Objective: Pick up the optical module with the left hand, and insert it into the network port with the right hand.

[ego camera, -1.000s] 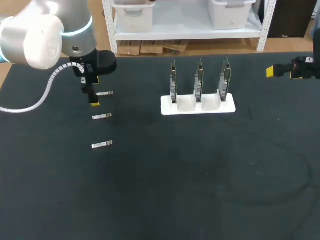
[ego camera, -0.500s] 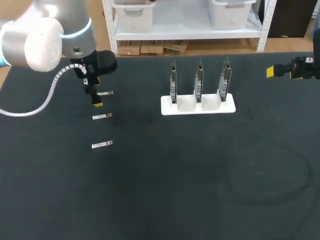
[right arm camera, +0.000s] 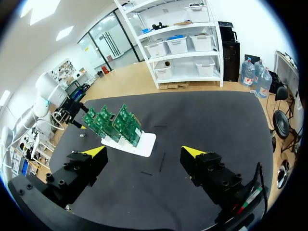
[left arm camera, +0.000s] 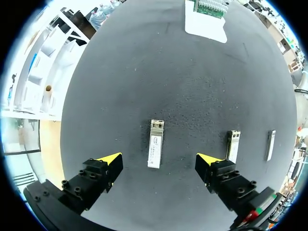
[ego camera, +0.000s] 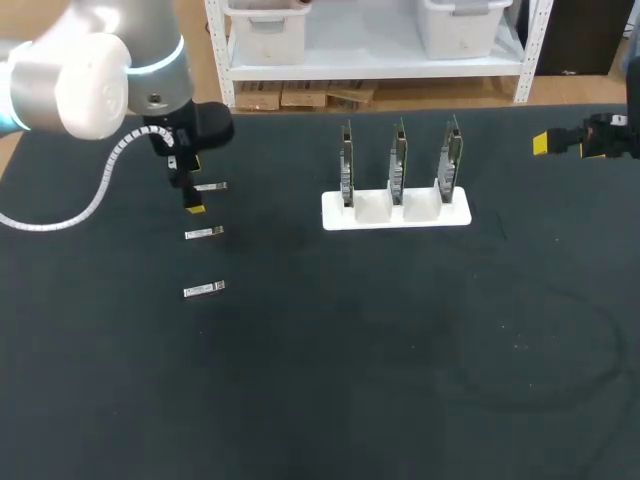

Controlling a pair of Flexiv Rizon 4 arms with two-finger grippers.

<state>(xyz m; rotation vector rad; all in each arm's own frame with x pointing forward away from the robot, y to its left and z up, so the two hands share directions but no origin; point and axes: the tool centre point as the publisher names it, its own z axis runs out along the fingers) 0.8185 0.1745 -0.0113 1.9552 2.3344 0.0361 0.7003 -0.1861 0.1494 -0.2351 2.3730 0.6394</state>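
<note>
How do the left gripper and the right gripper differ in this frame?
The left gripper points down at the table, while the right gripper is tilted halfway between down and level, facing the board stand. The left gripper has an optical module lying between its open jaws, untouched; the right gripper has nothing between its jaws. Both are open and hold nothing.
</note>
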